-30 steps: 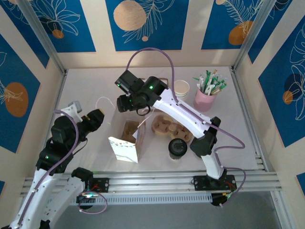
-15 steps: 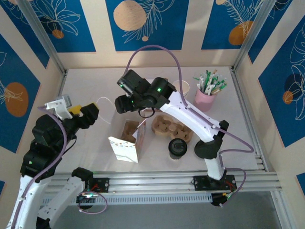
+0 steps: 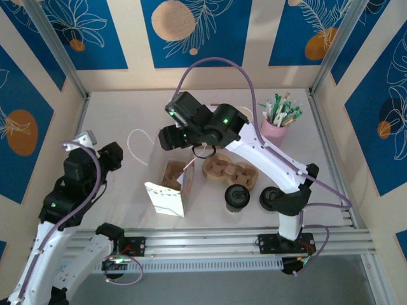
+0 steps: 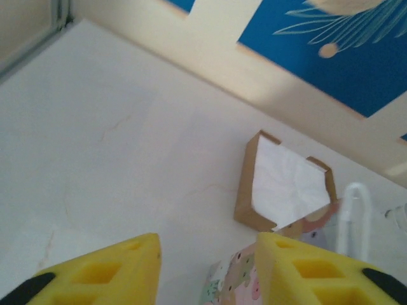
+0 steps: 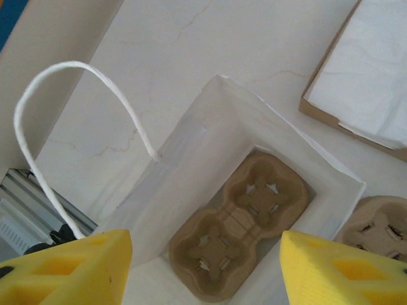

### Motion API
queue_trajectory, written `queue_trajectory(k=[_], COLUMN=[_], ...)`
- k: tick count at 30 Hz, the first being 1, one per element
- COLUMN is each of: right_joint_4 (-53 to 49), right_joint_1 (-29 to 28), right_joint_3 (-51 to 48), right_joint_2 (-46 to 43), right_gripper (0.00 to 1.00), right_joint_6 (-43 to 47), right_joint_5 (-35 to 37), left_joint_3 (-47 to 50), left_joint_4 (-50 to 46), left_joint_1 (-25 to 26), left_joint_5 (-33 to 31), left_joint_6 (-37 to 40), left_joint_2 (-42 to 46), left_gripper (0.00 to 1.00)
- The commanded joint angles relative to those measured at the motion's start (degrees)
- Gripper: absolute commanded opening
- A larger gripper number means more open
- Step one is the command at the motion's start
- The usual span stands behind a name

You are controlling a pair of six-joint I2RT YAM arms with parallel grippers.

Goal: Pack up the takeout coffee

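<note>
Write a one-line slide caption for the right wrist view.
Right gripper, open, looks down into the white paper bag with a two-hole cup carrier lying at its bottom.

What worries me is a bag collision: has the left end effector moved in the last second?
Yes. The left end effector has drawn back leftward, farther from the bag.

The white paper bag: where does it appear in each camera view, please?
Top external: the paper bag stands open, left of centre.
Left wrist: its patterned side at the bottom edge, between the yellow fingers.
Right wrist: centre, seen from above, a cup carrier inside.
Shared landmark: the brown napkin box, in both wrist views.
</note>
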State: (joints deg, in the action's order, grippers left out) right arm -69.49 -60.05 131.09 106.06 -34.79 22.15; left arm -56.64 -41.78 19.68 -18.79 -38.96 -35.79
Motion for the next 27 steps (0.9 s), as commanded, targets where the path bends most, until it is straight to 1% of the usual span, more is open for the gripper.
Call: queue_trajectory(k=[1, 5, 10, 12, 14, 17, 19, 21, 24, 27], right_joint_4=[1.35, 1.84, 2.13, 2.24, 2.33, 2.02, 1.57, 2.09, 3.02, 4.84], right_joint_1=[-0.44, -0.50, -0.76, -0.77, -0.49, 0.73, 1.73, 2.94, 5.00, 8.11], right_joint_3=[-2.25, -2.70, -2.28, -2.60, -3.10, -3.90, -4.69, -6.59, -9.65, -13.51], right_joint_2=[-2.82, -3.23, -3.90, -4.60, -5.28, -6.05, -6.81, -8.05, -9.81, -11.59], right_gripper=[0.64, 0.63, 0.63, 0.65, 0.66, 0.70, 0.71, 0.73, 0.75, 0.76], right_joint_6=[-0.63, -1.12, -1.55, -2.40, -3.34, -4.68, -6.16, -7.06, -8.33, -9.41], right_joint_5=[1.15, 1.33, 4.34, 6.35, 8.50, 9.13, 9.84, 9.71, 8.03, 3.53], left_joint_3=[1.06, 3.47, 12.65, 15.99, 18.34, 22.92, 25.81, 28.95, 31.15, 33.34], left_joint_4=[-0.64, -2.20, -0.92, 1.09, 1.84, 5.82, 8.81, 12.18, 12.86, 14.82], left_joint_1=[-1.90, -3.72, -4.17, -4.21, -4.21, -4.21, -4.13, -3.89, -2.53, -0.50], left_joint_5=[-1.93, 1.51, 10.56, 14.74, 16.76, 22.16, 25.97, 29.59, 30.42, 31.56], left_joint_6=[-4.93, -7.91, -15.35, -16.00, -16.80, -17.86, -19.57, -21.26, -22.51, -23.43], left_joint_2=[1.69, 3.19, 5.82, 6.26, 6.29, 5.98, 5.23, 4.31, 3.55, 3.49], left_gripper=[0.39, 0.33, 0.29, 0.28, 0.28, 0.28, 0.26, 0.25, 0.25, 0.25])
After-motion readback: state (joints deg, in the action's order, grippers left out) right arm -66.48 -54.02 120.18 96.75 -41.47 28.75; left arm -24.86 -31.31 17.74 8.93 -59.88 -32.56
